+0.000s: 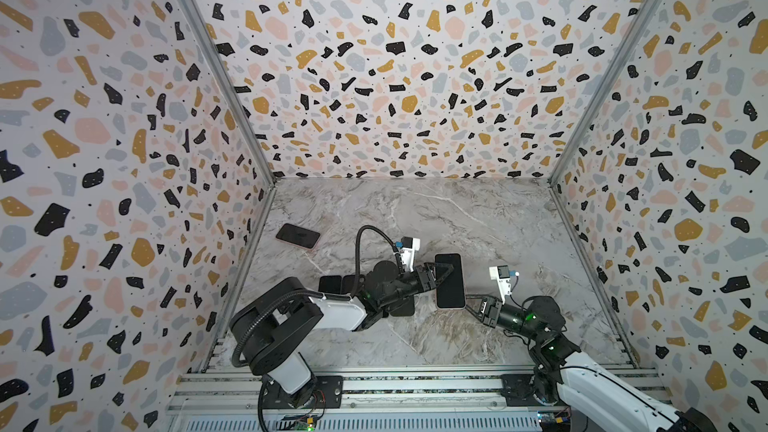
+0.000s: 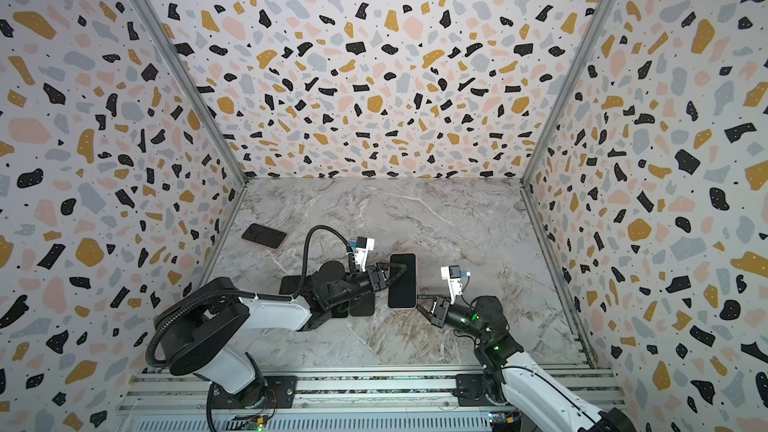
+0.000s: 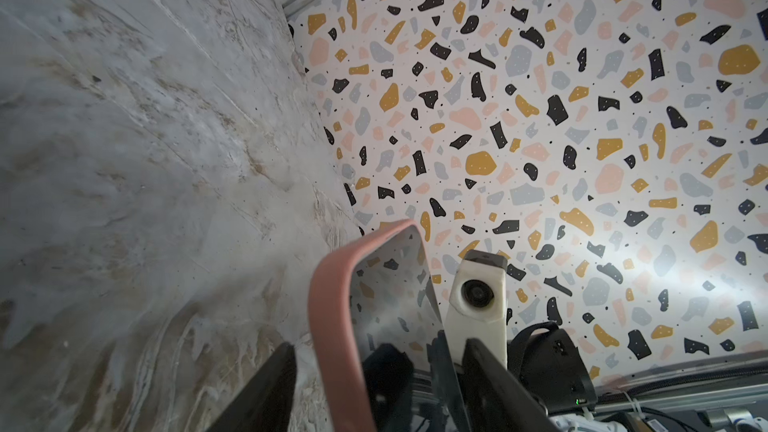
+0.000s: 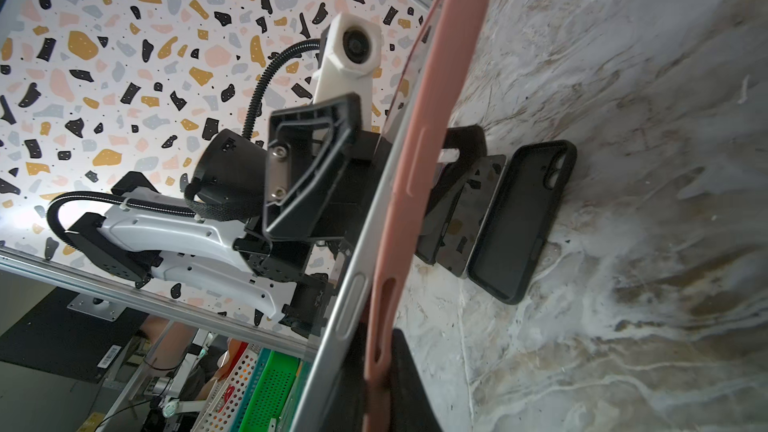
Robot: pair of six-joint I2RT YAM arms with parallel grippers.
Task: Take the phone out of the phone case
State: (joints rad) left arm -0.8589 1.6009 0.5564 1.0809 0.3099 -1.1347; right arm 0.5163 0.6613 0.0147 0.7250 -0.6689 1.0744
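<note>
cased phone held over mid-table, case lip parted at one end

the phone (image 1: 449,280) is up off the marble table (image 1: 478,209), screen facing up, near the middle of it in both top views — between the two arms. the pink phone case (image 4: 432,126) is still on it. in the right wrist view the case wall stands away from the phone's silver edge at the end nearest that camera, while farther along it hugs the phone.

the right gripper (image 1: 468,302) is closed at the phone's near right corner, with a finger pressed against the outside of the pink case there. the left gripper (image 1: 443,275) is open — in the left wrist view its two black fingers (image 3: 262,388) stand either side of the cased phone, a gap showing on each side.

beside the left arm an empty black case (image 4: 521,222) and a dark flat phone (image 4: 471,214) lie side by side on the table. a second phone (image 1: 298,236) with a pink rim lies well apart, toward the far left corner.
</note>
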